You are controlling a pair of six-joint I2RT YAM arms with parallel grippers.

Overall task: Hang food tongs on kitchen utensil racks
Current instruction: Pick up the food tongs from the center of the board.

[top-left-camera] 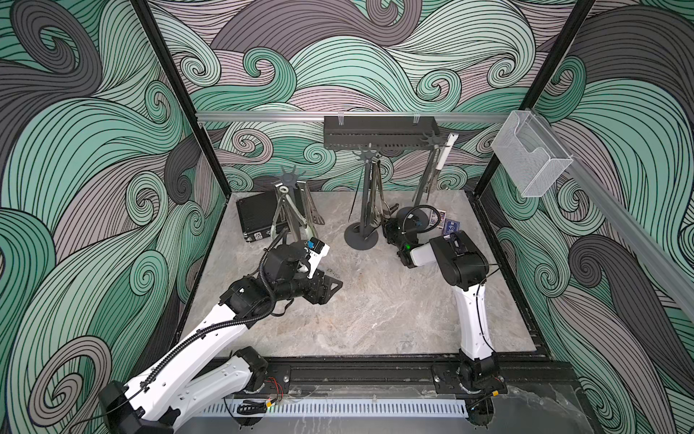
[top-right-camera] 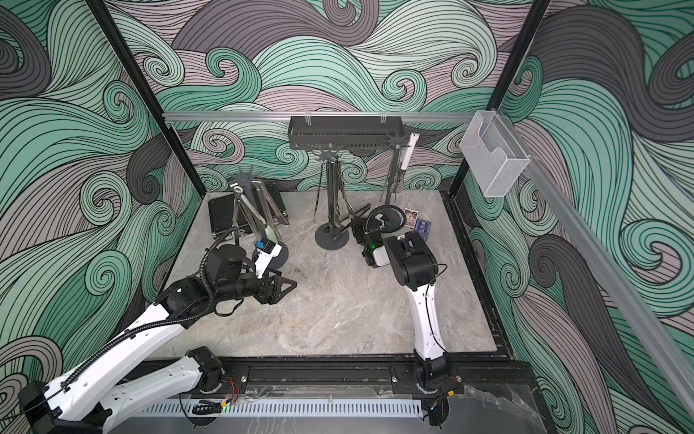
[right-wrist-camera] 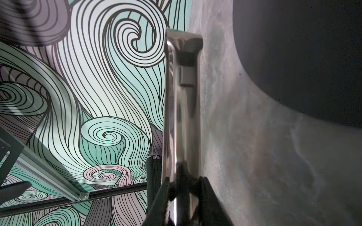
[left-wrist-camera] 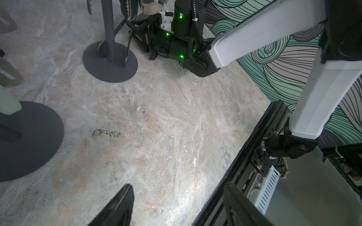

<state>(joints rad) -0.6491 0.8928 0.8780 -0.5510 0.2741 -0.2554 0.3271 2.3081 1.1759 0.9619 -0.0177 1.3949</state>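
Note:
Three dark grey kitchen utensil racks stand at the back: left (top-left-camera: 291, 176), middle (top-left-camera: 365, 195) and right (top-left-camera: 432, 139). Food tongs hang on each: a pale-green-tipped pair (top-left-camera: 289, 220) on the left, steel pairs (top-left-camera: 376, 195) in the middle, a white-handled pair (top-left-camera: 445, 154) on the right. My right gripper (top-left-camera: 390, 221) is low beside the middle rack's foot (top-left-camera: 360, 236). It is shut on shiny steel tongs (right-wrist-camera: 181, 97), which run straight out from its fingers (right-wrist-camera: 207, 195) next to a dark round foot (right-wrist-camera: 303, 58). My left gripper (left-wrist-camera: 179, 195) hovers open and empty over the table (left-wrist-camera: 166, 127).
A black ribbed case (top-left-camera: 255, 221) lies behind the left rack. Small cards (top-left-camera: 448, 225) lie at the back right. A black slotted shelf (top-left-camera: 379, 131) hangs on the back rail and a wire-mesh basket (top-left-camera: 529, 158) on the right rail.

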